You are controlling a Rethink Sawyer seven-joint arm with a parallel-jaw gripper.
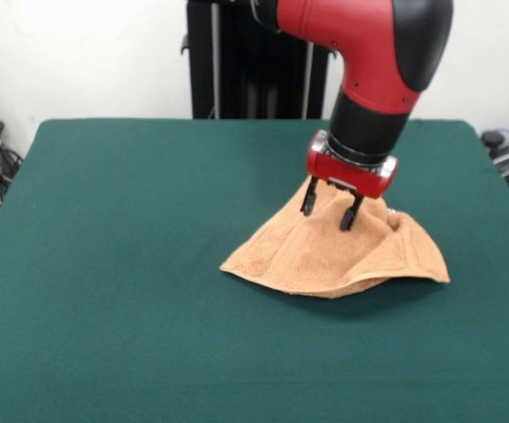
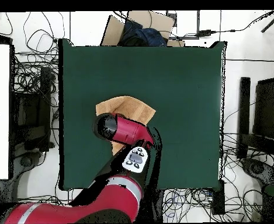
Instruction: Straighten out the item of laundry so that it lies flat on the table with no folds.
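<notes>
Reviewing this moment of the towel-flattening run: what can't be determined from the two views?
- Overhead view: the arm covers much of the towel, so its near part and the gripper itself are hidden.
- Front view: the gripper stands with fingers apart over the towel, but whether its tips touch the cloth is unclear.
- Front view: the towel's raised middle hides its back side.
- Both views: the towel's tag cannot be made out.

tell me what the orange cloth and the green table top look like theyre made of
The orange cloth: looks like terry-cloth towelling, soft and matte, with a fuzzy nap, woven bands and a hemmed edge; it drapes in a limp peak under the gripper.

The table: its top seems covered in dark green felt-like fabric, matte and even, with no shine; what lies beneath the cover cannot be seen.
</notes>
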